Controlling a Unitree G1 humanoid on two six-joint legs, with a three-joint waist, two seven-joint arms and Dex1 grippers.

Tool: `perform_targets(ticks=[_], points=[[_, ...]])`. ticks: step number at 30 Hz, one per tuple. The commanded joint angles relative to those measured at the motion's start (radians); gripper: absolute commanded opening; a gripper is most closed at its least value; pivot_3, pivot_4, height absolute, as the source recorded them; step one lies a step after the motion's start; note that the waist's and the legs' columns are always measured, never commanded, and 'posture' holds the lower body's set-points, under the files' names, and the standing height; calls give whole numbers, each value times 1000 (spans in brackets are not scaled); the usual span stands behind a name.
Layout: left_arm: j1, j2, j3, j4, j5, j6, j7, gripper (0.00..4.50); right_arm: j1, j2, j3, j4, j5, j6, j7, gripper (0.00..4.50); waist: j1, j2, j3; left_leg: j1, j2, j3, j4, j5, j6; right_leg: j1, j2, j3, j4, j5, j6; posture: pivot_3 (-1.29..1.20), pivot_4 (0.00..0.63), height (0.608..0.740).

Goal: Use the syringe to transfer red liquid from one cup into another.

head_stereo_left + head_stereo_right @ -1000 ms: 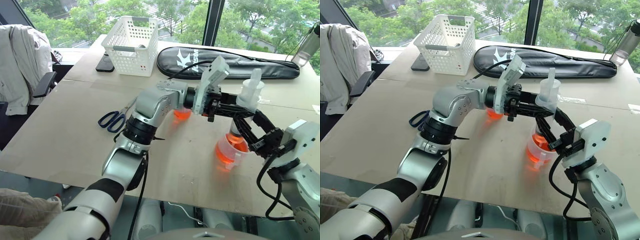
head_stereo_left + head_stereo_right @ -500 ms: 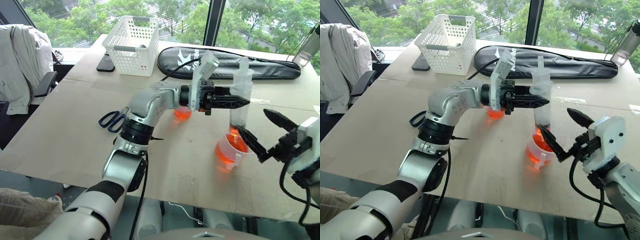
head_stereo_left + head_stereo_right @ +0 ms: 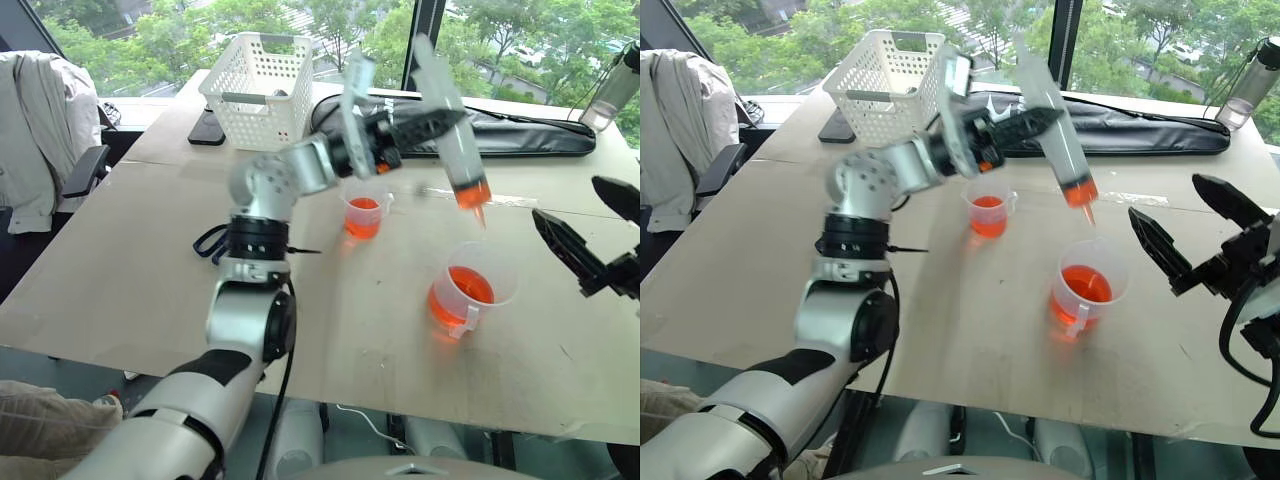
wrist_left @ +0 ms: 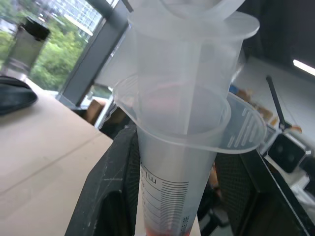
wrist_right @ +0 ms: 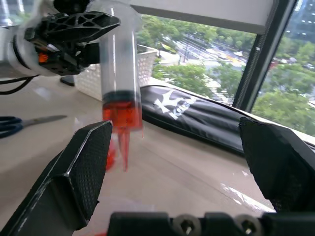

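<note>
Left pincer (image 3: 425, 122) clamped on syringe (image 3: 450, 135), lifted above counter (image 3: 150, 260) between smaller cup (image 3: 364, 214) and larger cup (image 3: 468, 290). Plunger top blurred. Long axis tilted, reddish tip down, red liquid (image 5: 121, 112) near tip. Right pincer (image 3: 1195, 225) spread wide, empty.

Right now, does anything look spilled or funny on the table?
No spill shows on the table. One odd thing: the syringe, held in the left hand, hangs tilted in the air between the smaller cup and the larger cup, its red tip over bare tabletop, so a drip could land there.
</note>
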Motion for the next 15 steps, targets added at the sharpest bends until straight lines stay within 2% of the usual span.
perform_targets(ticks=[1, 3, 9, 12, 15], points=[[-37, 95, 88, 12, -43, 46, 49, 1588, -56, -88, 35, -17, 15, 30, -4, 4454, 1, 0, 0, 0, 0, 0, -1, 0, 0, 0, 0, 0, 0, 0, -1, 0, 150, 724], [-36, 163, 111, 21, -42, 61, 62, 1588, -91, -104, 80, -14, -19, 18, 10, 4454, 1, 0, 0, 1, 0, 0, -3, 0, 0, 0, 0, 0, 0, 1, -2, 0, 150, 724], [20, 326, 48, -16, 56, 1, 40, 1588, -138, -94, 221, 26, -133, -2, 59, 4454, 11, -1, 1, 0, 0, 1, -3, 0, 0, 0, -1, -1, -1, 0, -1, 0, 150, 724], [44, 347, -11, -45, 117, -73, 26, 1588, -191, -84, 288, 58, -162, -3, 78, 4454, 16, -2, 1, 0, -1, 2, -2, 0, 0, 0, -2, 0, -1, 1, -1, 0, 150, 724], [69, 324, -75, -81, 168, -151, 18, 1588, -287, -85, 362, 105, -190, 15, 95, 4454, 21, -2, 1, 0, -1, 2, 0, 0, 0, 0, -2, 0, -1, 1, -1, 0, 150, 724]])
